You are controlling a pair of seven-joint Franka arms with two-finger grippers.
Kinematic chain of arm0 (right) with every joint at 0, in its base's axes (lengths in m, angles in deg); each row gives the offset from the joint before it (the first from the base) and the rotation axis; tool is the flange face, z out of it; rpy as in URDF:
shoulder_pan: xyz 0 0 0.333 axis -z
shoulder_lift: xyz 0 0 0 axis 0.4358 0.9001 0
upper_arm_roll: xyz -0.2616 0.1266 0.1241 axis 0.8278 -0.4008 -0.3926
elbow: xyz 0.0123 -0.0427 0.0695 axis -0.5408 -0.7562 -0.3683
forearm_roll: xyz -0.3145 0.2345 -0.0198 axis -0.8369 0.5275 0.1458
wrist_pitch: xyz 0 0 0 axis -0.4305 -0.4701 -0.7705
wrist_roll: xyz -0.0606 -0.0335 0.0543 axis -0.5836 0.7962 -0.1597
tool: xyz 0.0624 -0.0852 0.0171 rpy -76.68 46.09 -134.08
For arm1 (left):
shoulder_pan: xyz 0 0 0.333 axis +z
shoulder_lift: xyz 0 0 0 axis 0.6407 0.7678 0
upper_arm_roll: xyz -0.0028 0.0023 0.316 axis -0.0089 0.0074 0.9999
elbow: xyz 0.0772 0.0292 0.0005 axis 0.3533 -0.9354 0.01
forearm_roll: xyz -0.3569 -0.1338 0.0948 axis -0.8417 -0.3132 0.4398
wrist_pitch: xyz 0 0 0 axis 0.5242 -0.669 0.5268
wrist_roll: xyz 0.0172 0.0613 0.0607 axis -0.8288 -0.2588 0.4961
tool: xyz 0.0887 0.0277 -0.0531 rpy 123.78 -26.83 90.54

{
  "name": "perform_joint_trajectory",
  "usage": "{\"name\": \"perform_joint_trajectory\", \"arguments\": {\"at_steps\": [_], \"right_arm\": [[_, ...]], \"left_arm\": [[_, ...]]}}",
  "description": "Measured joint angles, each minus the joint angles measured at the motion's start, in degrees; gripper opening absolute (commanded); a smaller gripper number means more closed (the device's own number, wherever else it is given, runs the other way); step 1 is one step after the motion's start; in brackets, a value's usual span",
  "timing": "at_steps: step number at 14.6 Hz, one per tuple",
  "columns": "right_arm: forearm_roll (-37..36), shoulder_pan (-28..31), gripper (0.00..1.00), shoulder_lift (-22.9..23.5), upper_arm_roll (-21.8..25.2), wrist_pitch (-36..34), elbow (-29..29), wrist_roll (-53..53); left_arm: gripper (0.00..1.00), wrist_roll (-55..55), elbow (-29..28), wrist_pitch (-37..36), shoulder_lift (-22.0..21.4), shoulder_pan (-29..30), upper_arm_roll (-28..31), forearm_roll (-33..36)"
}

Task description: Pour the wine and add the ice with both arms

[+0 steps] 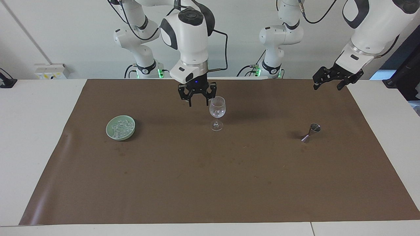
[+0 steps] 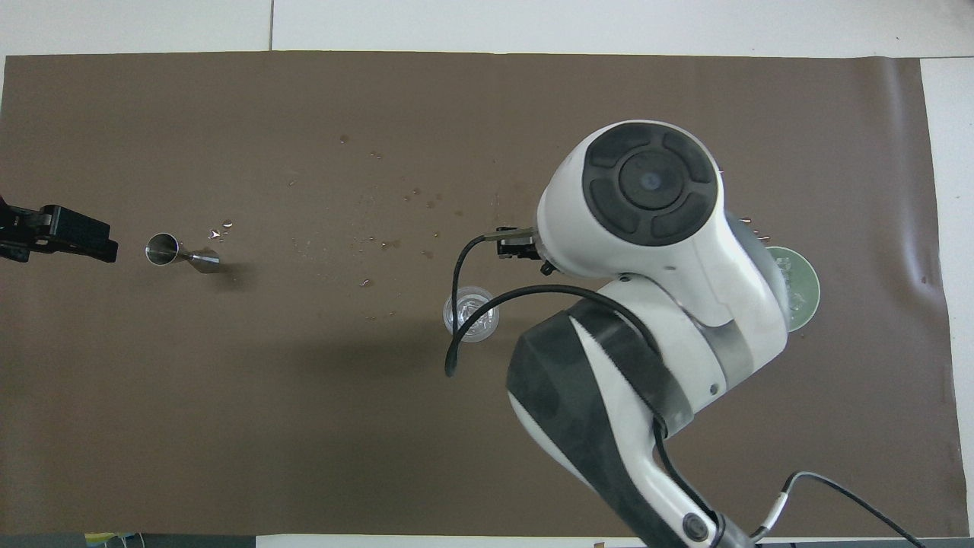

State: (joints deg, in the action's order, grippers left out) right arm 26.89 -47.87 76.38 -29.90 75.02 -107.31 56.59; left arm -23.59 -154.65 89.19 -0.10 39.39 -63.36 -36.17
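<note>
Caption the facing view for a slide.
Right hand open beside the wine glass; left hand waits open above the jigger; ice sits in its dish.

Clear ice (image 1: 120, 127) cubes heaped in a green dish (image 1: 111, 133), left of frame centre; a few lie inside the upright wine glass (image 1: 217, 112), centre.

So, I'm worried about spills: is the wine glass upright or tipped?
Upright. The wine glass stands on its foot on the brown mat, bowl straight above the stem, nothing touching it.
</note>
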Motion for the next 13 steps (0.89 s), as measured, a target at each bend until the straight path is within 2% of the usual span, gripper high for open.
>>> {"name": "perform_joint_trajectory", "arguments": {"at_steps": [3, 7, 11, 13], "right_arm": [[-0.07, 7.11, 1.00, -2.47, 0.14, -7.04, 0.85, 2.02], [0.06, 16.99, 1.00, -6.52, 0.20, -9.83, 0.72, 10.00], [0.07, 23.39, 1.00, -7.34, 0.54, -12.53, 0.37, 20.34], [0.14, 24.55, 1.00, -7.30, 3.35, -13.93, 0.25, 24.99]], "left_arm": [[1.00, 0.00, -0.56, 0.29, -0.23, 0.00, 0.00, 0.10], [1.00, -0.01, -0.72, 1.22, -0.23, 0.00, -0.01, 0.12], [1.00, -0.01, -0.74, 1.22, -0.24, 0.02, 0.00, 0.14], [1.00, -0.01, -0.74, 1.22, -0.24, 0.02, 0.00, 0.14]]}}
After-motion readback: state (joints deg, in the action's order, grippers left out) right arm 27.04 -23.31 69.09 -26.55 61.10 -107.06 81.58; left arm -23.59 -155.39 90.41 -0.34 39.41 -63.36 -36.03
